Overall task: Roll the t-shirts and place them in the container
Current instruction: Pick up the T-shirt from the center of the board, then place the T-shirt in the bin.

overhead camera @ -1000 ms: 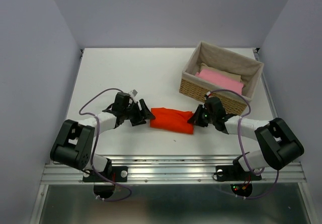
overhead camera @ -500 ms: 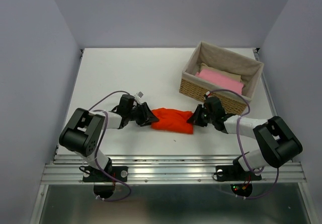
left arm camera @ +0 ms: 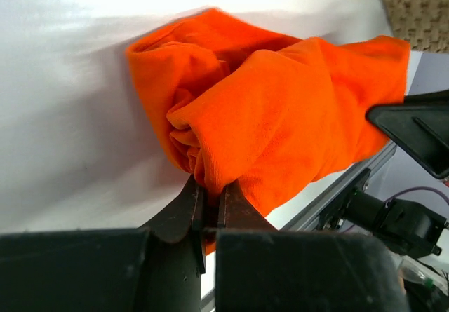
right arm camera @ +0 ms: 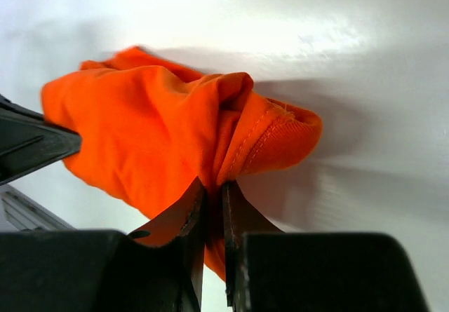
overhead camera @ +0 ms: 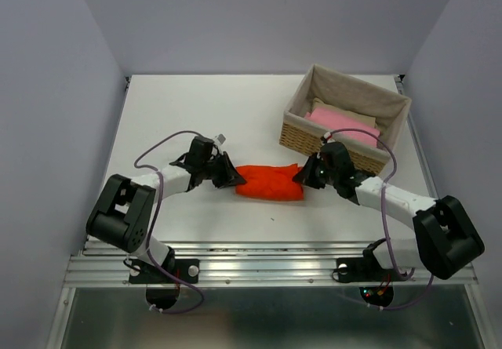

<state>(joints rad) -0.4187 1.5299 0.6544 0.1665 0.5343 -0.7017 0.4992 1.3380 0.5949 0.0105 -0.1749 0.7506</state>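
Orange-red t-shirt point(overhead camera: 269, 183): bunched into a short roll, held 9-to-3 just above the white counter point(overhead camera: 220, 114), toward its 6 o'clock edge. Left fingers point(left arm camera: 184, 210) at the roll's 9 o'clock end, drawn together and pinching a fold of its fabric. Right fingers point(right arm camera: 238, 217) at the 3 o'clock end, likewise clamped on a hemmed edge. Wicker basket point(overhead camera: 314, 139) at 2 o'clock, just beyond the right fingers; pink t-shirt point(overhead camera: 341, 123) inside, on a beige t-shirt point(overhead camera: 325, 106).

Rolled orange-red t-shirt point(overhead camera: 269, 183) held just above white table point(overhead camera: 196, 114), left fingers point(overhead camera: 232, 179) and right fingers point(overhead camera: 301, 177) at its ends, wicker basket point(overhead camera: 321, 140) behind.
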